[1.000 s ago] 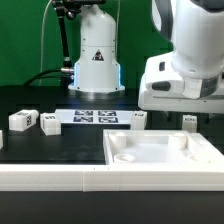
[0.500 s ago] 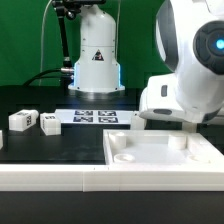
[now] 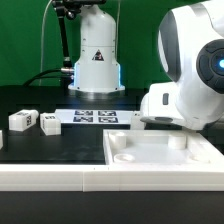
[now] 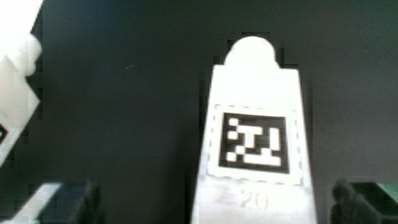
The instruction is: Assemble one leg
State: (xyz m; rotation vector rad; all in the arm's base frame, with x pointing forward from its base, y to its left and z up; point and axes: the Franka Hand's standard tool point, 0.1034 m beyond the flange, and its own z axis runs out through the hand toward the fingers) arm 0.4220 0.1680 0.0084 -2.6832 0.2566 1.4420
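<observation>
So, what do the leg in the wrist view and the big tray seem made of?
Leg: probably white plastic, matte; even colour, rounded moulded end, printed tag. Tray: probably the same plastic, smooth; soft shading on its moulded pockets and rim.

Arm (image 3: 192,85) low at ext. view's right, end effector (image 4: 217,202) fingers spread wide.

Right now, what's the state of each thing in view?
Gripper: open, fingers apart, touching nothing.
Leg under gripper: lying on the table, tag toward the wrist camera, not gripped.
Leftmost leg: loose on the table, untouched.
Leg beside it: same.
Tray: flat on the table, hollow side up.
</observation>
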